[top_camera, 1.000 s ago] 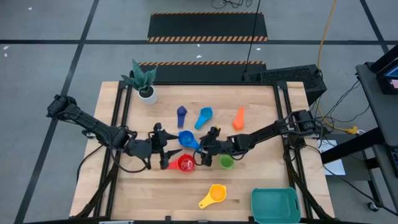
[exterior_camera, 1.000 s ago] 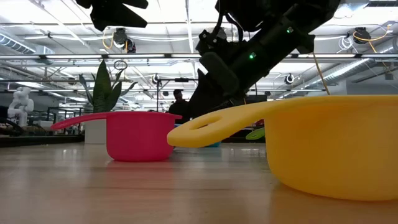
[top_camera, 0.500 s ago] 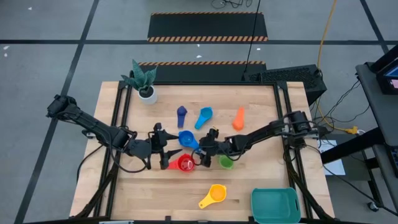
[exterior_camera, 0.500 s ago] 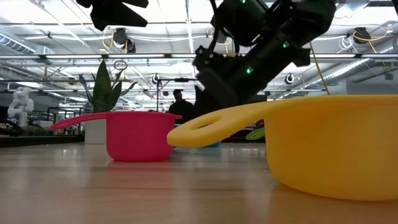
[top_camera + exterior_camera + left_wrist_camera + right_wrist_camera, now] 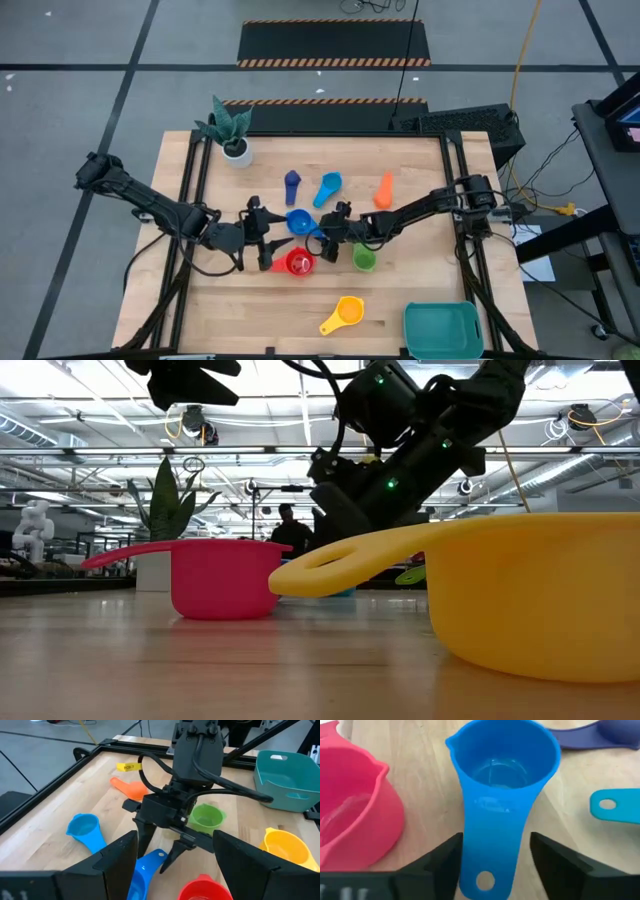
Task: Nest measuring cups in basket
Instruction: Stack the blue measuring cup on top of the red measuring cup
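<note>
High view: a light wooden table (image 5: 420,290) is framed by black rails and set on a grey floor with hazard-striped mats behind it. A potted plant (image 5: 231,130) sits at the far left corner, the teal basket (image 5: 443,330) at the near right corner. Cups are scattered mid-table: navy (image 5: 292,184), light blue (image 5: 328,187), orange (image 5: 385,189), blue cup (image 5: 299,223), red (image 5: 298,263), green (image 5: 364,259), yellow (image 5: 342,314). The left gripper (image 5: 268,240) is parked beside the red cup, the right gripper (image 5: 327,236) at the blue cup's handle. Low view: the yellow cup (image 5: 520,595) fills the foreground, the red one (image 5: 215,575) sits behind it; an open workshop with ceiling lights and a distant person (image 5: 288,528) is seen beyond. Left wrist view: its own jaws are apart, nothing held; the right gripper (image 5: 162,849) is seen straddling the blue handle (image 5: 146,870). Right wrist view: jaws are set either side of the blue handle (image 5: 492,847), apart, not yet clamped.
</note>
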You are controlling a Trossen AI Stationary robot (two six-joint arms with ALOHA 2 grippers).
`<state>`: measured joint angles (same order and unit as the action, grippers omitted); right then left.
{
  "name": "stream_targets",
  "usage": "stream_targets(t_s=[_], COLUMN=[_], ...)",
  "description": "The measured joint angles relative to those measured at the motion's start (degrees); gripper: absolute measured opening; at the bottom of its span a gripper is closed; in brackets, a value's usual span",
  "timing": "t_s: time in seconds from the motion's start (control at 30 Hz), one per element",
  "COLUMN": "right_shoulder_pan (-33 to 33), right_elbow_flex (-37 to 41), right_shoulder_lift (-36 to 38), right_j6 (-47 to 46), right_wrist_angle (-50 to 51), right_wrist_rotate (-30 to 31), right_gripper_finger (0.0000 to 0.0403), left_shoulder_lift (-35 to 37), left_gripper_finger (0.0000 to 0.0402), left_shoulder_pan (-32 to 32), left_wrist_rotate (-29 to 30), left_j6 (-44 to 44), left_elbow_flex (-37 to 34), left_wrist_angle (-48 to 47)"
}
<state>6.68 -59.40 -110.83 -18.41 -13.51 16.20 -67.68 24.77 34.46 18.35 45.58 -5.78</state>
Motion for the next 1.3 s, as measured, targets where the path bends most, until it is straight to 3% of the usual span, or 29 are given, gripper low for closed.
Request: stream_targets(t_s=[0.23, 0.53, 0.73, 0.97, 1.3], right_shoulder_pan=[0.0, 0.0, 0.9, 2.9, 4.5], right_elbow_flex=[0.0, 0.0, 0.0, 0.0, 0.0], right_shoulder_lift=[0.0, 3.7, 9.8, 15.8, 17.0], right_j6=[1.6, 3.3, 3.5, 3.5, 4.3], right_wrist_angle=[0.1, 1.7, 7.2, 11.6, 12.2], right_wrist_rotate=[0.0, 0.0, 0.0, 0.1, 0.0], right_gripper_finger=[0.0121, 0.0146, 0.0117, 0.0118, 0.0118], left_shoulder_lift=[0.0, 0.0, 0.0, 0.0, 0.0], left_gripper_finger=[0.0257, 0.0257, 0.0257, 0.0257, 0.0257], left_shoulder_pan=[0.0, 0.0, 0.0, 0.0, 0.0], left_wrist_rotate=[0.0, 0.0, 0.0, 0.0, 0.0], left_j6=[0.1, 0.1, 0.2, 0.5, 1.2], left_elbow_flex=[0.0, 0.0, 0.0, 0.0, 0.0], left_wrist_angle=[0.0, -0.2, -0.4, -0.2, 0.0])
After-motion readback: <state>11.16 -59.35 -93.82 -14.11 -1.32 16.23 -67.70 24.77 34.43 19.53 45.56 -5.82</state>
